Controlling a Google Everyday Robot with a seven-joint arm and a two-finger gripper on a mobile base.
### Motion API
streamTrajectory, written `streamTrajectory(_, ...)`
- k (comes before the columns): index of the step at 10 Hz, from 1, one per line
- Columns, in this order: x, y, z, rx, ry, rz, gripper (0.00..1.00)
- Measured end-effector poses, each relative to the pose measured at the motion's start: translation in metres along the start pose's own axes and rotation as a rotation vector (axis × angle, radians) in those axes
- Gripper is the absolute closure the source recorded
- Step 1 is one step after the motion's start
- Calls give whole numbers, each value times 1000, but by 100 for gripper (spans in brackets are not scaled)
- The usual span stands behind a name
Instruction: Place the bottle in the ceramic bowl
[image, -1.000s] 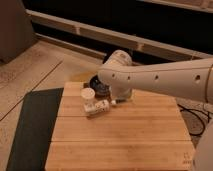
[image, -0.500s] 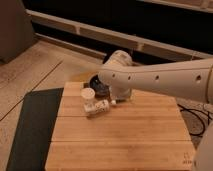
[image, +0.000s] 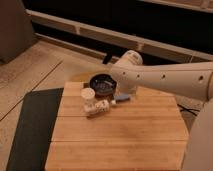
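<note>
- The gripper (image: 116, 99) hangs well above the bamboo board (image: 120, 140), tucked under the end of the white arm (image: 160, 79). Its jaws stand apart, and as far as this dim view lets me judge, nothing sits between them.
- The bottle (image: 98, 107) lies on its side on the board, just beside the gripper on the side toward the black mat (image: 30, 125) and slightly nearer the camera. It is free of the gripper and not yet in the bowl.
- The cream cup (image: 88, 94) stands upright just past the bottle as seen from the gripper. Whether the two touch I cannot tell.
- The ceramic bowl (image: 102, 84) sits right way up close to the gripper, on its far side from the camera.
- A flat blue-grey object (image: 124, 98) lies just beside the gripper, on the side toward the bottle.
- Handling, as a judgement: the bottle looks small, light and stiff, with a smooth round wall, so it may roll or slip when nudged.
- The best hold is probably across the middle of the body, jaws square to its long axis, rather than on the narrower cap.
- The cup stands so close that a finger coming down on that side could knock it, so a descent from straight above suits.
- The bowl is likely hard and brittle, so a low, gentle release seems wise.
</note>
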Motion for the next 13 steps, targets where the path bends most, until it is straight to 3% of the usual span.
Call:
streamTrajectory(2,-2,16,30,2,45,-41,35)
streamTrajectory(7,-5,62,67,-8,95,-130,35)
streamTrajectory(13,-21,117,100,-92,109,-190,35)
